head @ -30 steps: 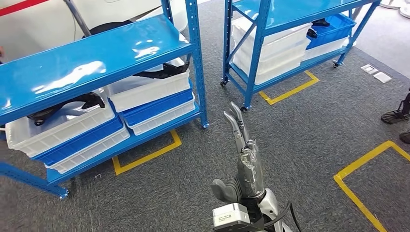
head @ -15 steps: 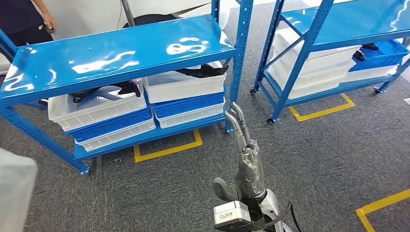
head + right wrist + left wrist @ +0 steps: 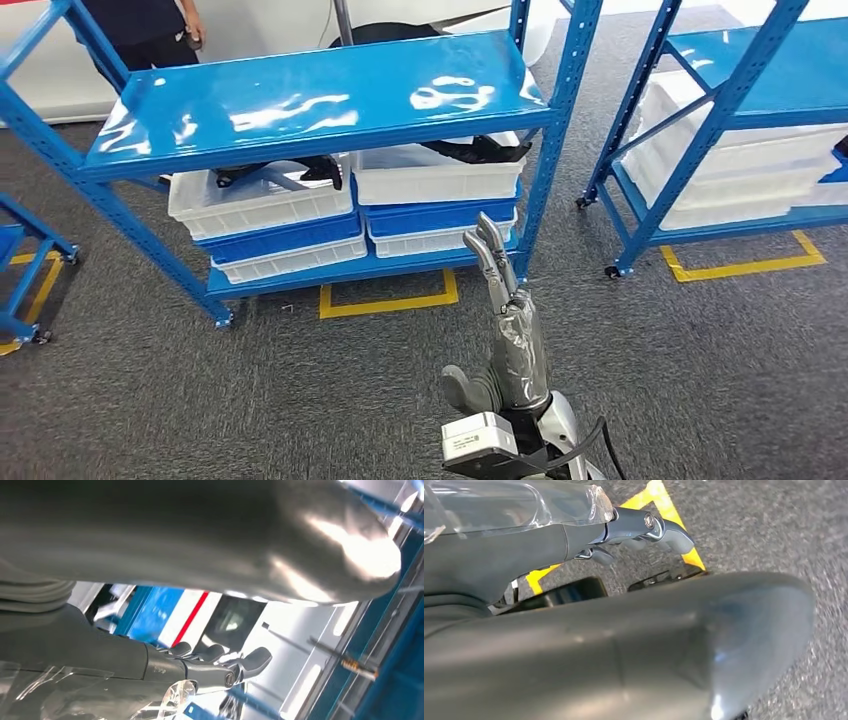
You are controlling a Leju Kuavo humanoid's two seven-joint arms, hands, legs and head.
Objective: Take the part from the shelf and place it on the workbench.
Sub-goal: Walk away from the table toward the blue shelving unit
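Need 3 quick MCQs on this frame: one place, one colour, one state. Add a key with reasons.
1. Where do the black parts lie?
A) on the top board
B) in the upper white plastic bins of the blue metal shelf rack
C) on the floor

2. The tape strip on the floor in front of the rack is:
A) yellow
B) red
C) green

3. The raised right robot hand:
A) holds a black part
B) grips a bin
C) holds nothing

Key:
1. B, the parts rest in the bins on the lower level.
2. A, the strip is plainly yellow.
3. C, its fingers are straight with nothing in them.
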